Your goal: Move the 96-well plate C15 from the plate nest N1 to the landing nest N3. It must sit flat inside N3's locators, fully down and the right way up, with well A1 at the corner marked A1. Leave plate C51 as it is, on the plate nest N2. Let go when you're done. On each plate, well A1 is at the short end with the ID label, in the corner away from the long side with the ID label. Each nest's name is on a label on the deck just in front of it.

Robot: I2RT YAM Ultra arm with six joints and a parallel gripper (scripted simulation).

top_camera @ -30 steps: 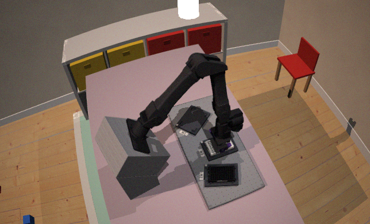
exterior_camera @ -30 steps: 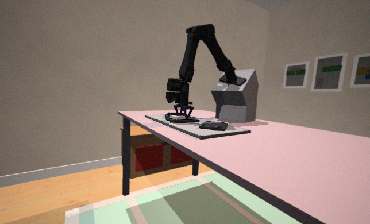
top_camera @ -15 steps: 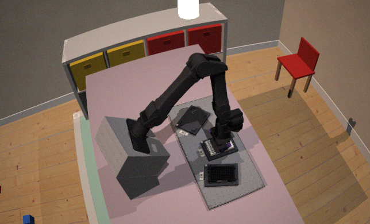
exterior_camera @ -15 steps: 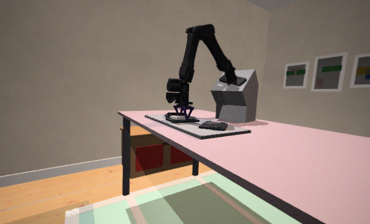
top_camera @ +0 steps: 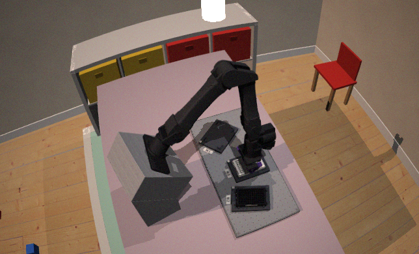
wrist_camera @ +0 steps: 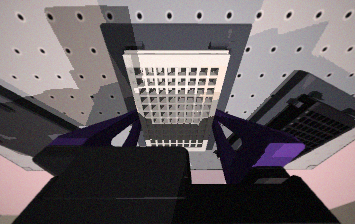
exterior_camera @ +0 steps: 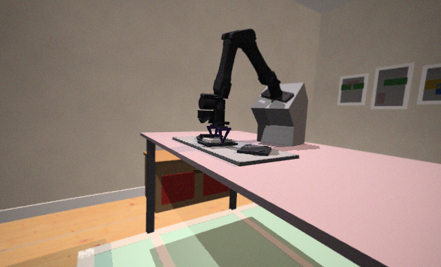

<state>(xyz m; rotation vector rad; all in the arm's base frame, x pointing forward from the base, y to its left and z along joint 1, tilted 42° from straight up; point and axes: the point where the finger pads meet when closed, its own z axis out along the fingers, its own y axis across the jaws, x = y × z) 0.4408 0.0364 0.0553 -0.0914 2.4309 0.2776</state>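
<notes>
Purple fingers of the gripper (wrist_camera: 177, 131) hold the white plate (wrist_camera: 175, 87) by its long sides, over its dark nest (top_camera: 259, 170).

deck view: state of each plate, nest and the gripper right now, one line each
gripper: shut on the white plate, fingers on its two long sides
white plate: wells up, in the middle nest, not visibly lifted
middle nest: occupied by the white plate
black plate: wells up, seated in the near nest, untouched
near nest: occupied
far nest: no plate in it
</notes>
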